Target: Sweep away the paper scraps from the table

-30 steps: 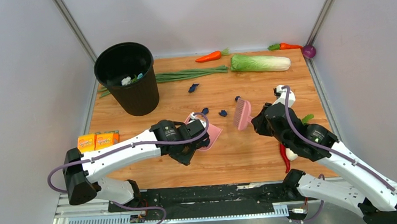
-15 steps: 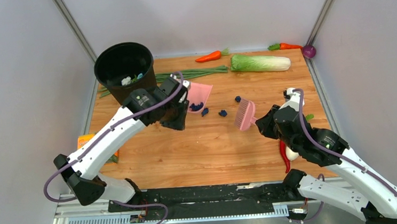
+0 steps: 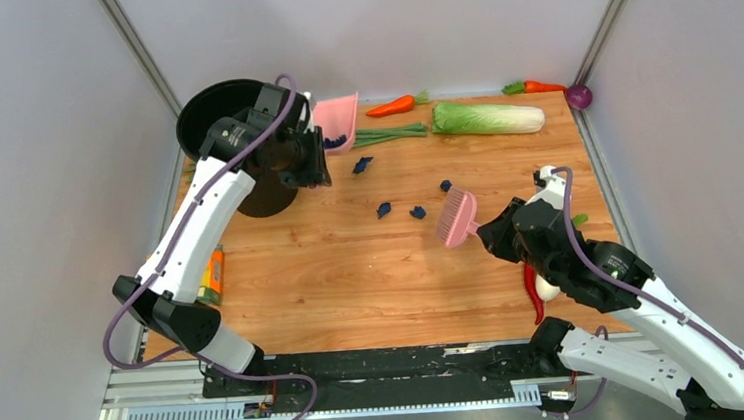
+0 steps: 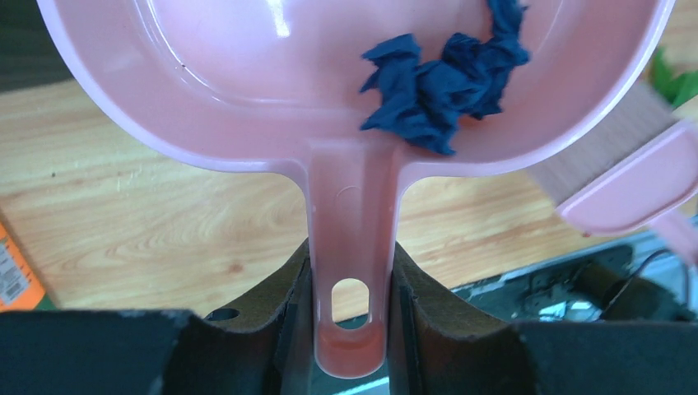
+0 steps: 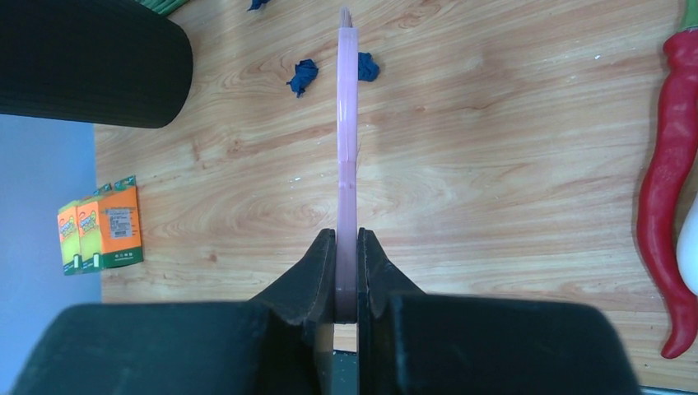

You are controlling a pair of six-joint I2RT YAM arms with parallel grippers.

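My left gripper (image 3: 311,151) is shut on the handle of a pink dustpan (image 3: 340,118), held up beside the right rim of the black bin (image 3: 201,105). In the left wrist view my left gripper (image 4: 350,304) clamps the dustpan (image 4: 247,82), which holds a clump of navy paper scraps (image 4: 440,82). More scraps lie on the table (image 3: 353,272): one (image 3: 362,165) near the bin, a pair (image 3: 384,209) and another (image 3: 445,185) by the brush. My right gripper (image 3: 495,232) is shut on a pink brush (image 3: 456,215). The right wrist view shows my right gripper (image 5: 346,271), the brush (image 5: 347,164) edge-on and scraps (image 5: 303,74).
At the back lie a carrot (image 3: 395,105), green onions (image 3: 387,134), a cabbage (image 3: 486,118), a second carrot (image 3: 537,86) and a purple onion (image 3: 580,96). A red chili (image 3: 534,293) lies under my right arm. Orange boxes (image 3: 210,273) sit at the left edge.
My left arm has lifted the dustpan with scraps from the middle of the table up and back to the bin's right rim. My right gripper and brush shifted only slightly.
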